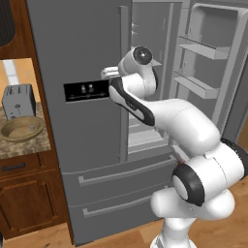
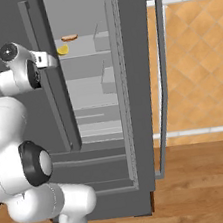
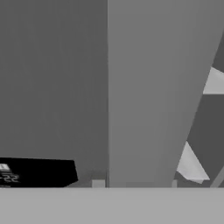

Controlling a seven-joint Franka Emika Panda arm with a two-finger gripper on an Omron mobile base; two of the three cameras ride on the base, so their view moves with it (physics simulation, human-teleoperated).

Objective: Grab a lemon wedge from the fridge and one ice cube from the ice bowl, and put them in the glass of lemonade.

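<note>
Hidden and cut-off parts at the open fridge

The gripper's tips are at the fridge's left door handle, left of centre, but their grip is unreadable. The toaster hides the ice bowl's far rim, at left.

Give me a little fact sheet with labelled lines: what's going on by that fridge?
fridge: right door swung open, left door shut
lemon wedge: on an upper shelf inside
brown item: on the same shelf, behind the wedge
arm: hand raised against the edge of the left door
jaws: cannot tell whether open or shut
ice bowl: on the counter left of the fridge
toaster: behind the bowl
</note>
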